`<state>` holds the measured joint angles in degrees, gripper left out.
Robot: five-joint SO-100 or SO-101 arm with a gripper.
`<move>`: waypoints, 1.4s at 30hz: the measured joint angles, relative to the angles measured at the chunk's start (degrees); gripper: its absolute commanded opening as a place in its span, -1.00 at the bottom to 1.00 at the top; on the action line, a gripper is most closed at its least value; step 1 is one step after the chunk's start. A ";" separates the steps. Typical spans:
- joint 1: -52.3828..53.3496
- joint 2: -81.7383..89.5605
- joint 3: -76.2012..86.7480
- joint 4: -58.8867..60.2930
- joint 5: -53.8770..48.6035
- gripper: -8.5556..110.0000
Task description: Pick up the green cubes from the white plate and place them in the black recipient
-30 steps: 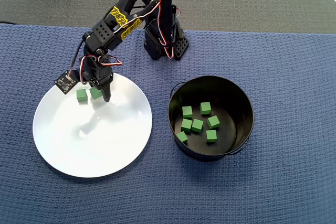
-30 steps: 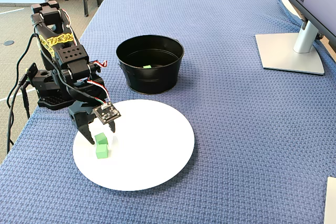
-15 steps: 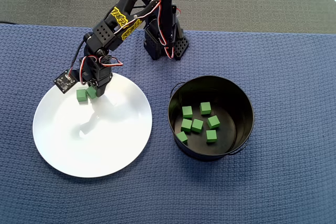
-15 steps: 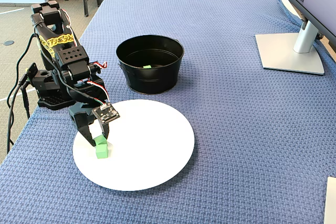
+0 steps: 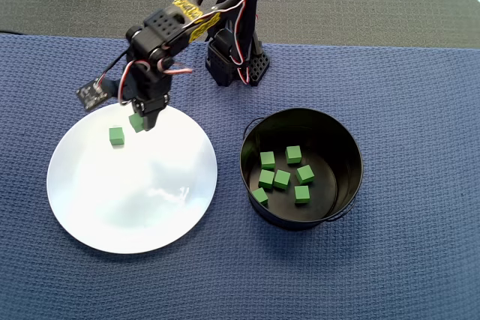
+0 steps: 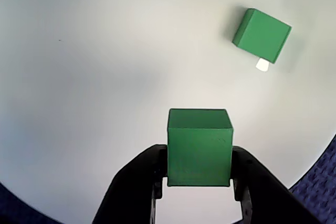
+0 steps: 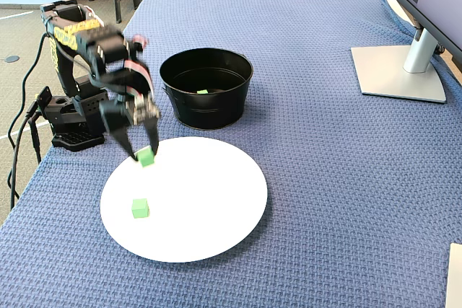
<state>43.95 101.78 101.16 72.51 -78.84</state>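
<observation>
My gripper (image 5: 138, 122) (image 6: 199, 169) (image 7: 146, 155) is shut on one green cube (image 6: 199, 147) (image 5: 136, 122) (image 7: 146, 156), held in the air above the far edge of the white plate (image 5: 131, 207) (image 7: 209, 221) (image 6: 94, 77). A second green cube (image 5: 116, 136) (image 7: 140, 208) (image 6: 261, 35) lies loose on the plate. The black recipient (image 5: 345, 136) (image 7: 206, 110) stands right of the plate in the overhead view, with several green cubes (image 5: 282, 179) on its floor.
The arm's base (image 5: 232, 61) (image 7: 68, 128) stands beyond the plate at the mat's edge. A monitor stand (image 7: 401, 70) sits at the far right of the fixed view. Blue woven mat (image 5: 420, 260) covers the table.
The gripper closed on the cube nearer the arm and lifted it off the plate, rising and swinging slightly toward the black recipient. The other cube stayed put.
</observation>
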 measured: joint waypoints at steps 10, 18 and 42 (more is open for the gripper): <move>-19.42 8.61 -11.34 15.38 21.97 -0.86; -39.81 8.00 -16.79 16.61 40.52 -0.86; -45.18 -0.35 -27.33 19.60 45.09 -0.41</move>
<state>-1.23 101.43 73.83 92.11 -33.75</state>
